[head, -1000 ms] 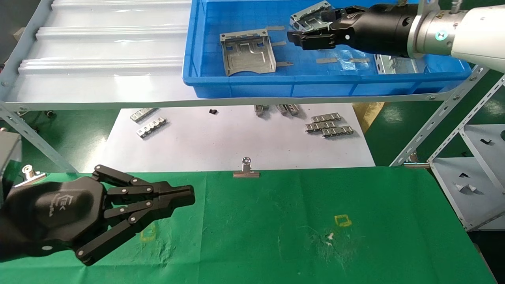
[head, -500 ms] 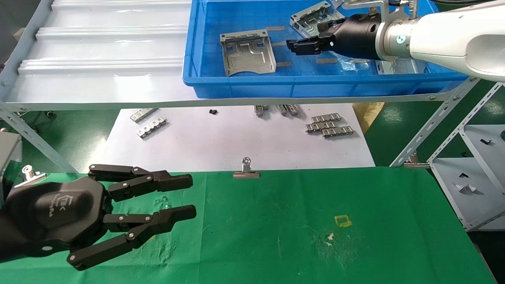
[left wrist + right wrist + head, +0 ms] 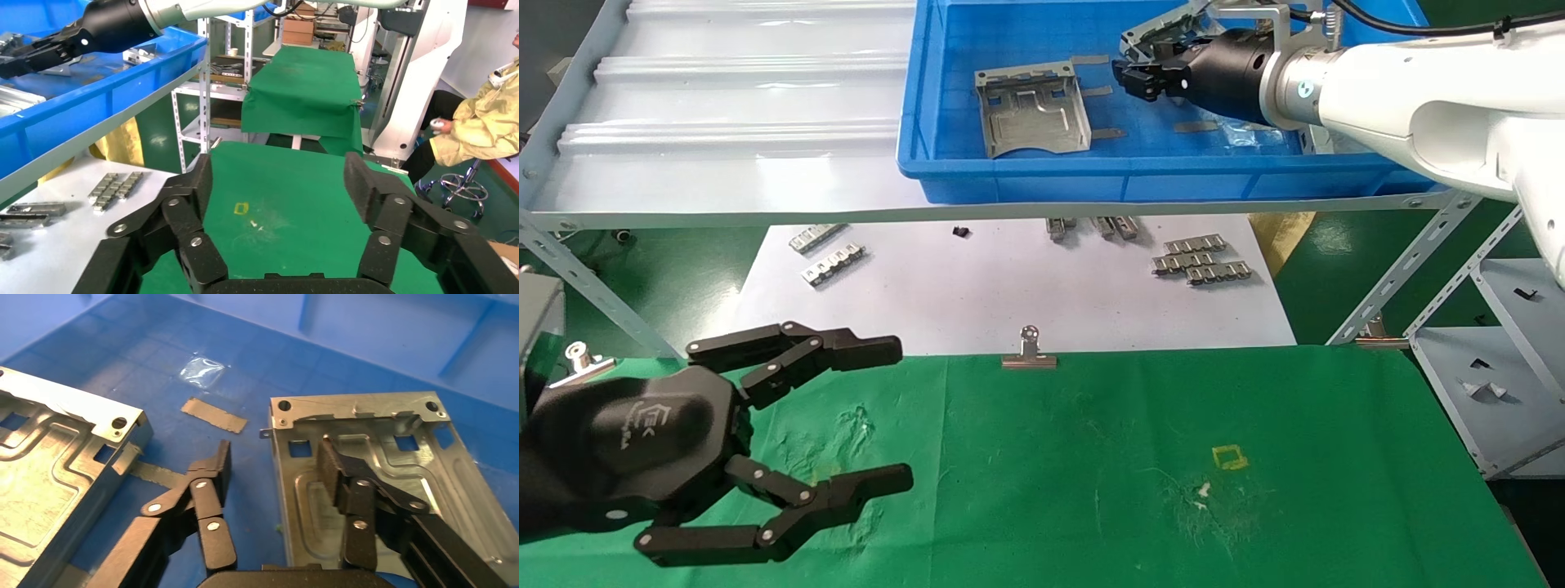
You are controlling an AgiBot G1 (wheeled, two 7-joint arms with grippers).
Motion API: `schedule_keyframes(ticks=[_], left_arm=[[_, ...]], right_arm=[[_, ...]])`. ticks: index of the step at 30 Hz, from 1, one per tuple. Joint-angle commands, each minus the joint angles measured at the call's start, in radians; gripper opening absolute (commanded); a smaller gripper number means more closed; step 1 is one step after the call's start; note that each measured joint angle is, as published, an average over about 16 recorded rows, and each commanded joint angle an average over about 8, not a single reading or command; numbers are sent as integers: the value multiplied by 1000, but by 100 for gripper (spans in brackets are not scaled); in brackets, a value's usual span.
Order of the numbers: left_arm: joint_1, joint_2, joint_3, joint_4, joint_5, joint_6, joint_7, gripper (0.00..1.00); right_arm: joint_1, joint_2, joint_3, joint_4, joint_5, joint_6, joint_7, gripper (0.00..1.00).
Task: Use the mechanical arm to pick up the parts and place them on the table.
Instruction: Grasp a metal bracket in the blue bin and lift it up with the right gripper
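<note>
Three silvery parts lie in the blue bin [image 3: 1173,175]: one at its left [image 3: 1031,110], one at the back and one at the right. My right gripper [image 3: 1136,75] is open and low over the back part. In the right wrist view the gripper [image 3: 274,465] straddles that part's [image 3: 453,471] side wall, with one finger inside the part and the other over the bin floor. The left part [image 3: 49,465] lies beside it. My left gripper [image 3: 887,416] is wide open and empty above the green table [image 3: 1091,457]. It also shows in the left wrist view [image 3: 281,184].
The bin sits on a pale ribbed shelf [image 3: 740,98]. Thin tape strips [image 3: 1196,125] lie on the bin floor. Below, a white paper sheet [image 3: 1009,286] holds grey clip strips [image 3: 1197,260]. A binder clip [image 3: 1029,351] sits at the table's far edge.
My left gripper has gone from shut to wide open. My right arm has swung and brought its gripper down onto the back part, with the fingers now spread across its wall.
</note>
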Motion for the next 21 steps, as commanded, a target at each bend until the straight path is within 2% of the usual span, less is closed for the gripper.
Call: schedule_keyframes(ticks=[1,12,21], left_arm=[[0,0,0,0,0,0,0,100],[0,0,0,0,0,0,0,100],[0,0,0,0,0,0,0,100]], right_arm=[[-7,-1,-5,11,-2,7,10,0],[-20,8,-30,46,2,-3,48,0],[-10,31,-25,58,25,-51,33,0]])
